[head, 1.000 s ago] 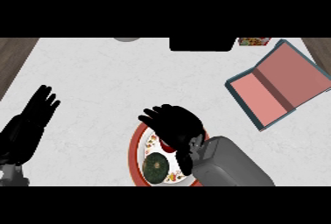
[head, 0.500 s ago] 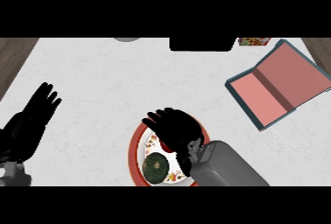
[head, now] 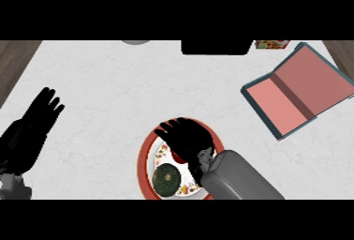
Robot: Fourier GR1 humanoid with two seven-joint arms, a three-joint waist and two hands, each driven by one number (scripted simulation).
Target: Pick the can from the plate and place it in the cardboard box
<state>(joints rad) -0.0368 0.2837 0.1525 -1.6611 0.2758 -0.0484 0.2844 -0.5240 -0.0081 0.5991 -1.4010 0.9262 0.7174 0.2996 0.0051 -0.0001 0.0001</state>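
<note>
We see a pale marbled counter (head: 124,84) filling the view. At its right edge lies an open cardboard box (head: 298,89) with a pink inside and a teal-grey rim, well apart from the plate. Our left hand (head: 31,133) rests released near the left edge, fingers straight and pointing up. Near the lower middle sits a red-rimmed plate (head: 143,161) with a patterned white centre. Our right hand (head: 187,140) hovers over the plate's upper part, fingers spread, grasping nothing we can make out. A squash (head: 166,177), dark green and round-topped, stands on the plate just beside that hand.
</note>
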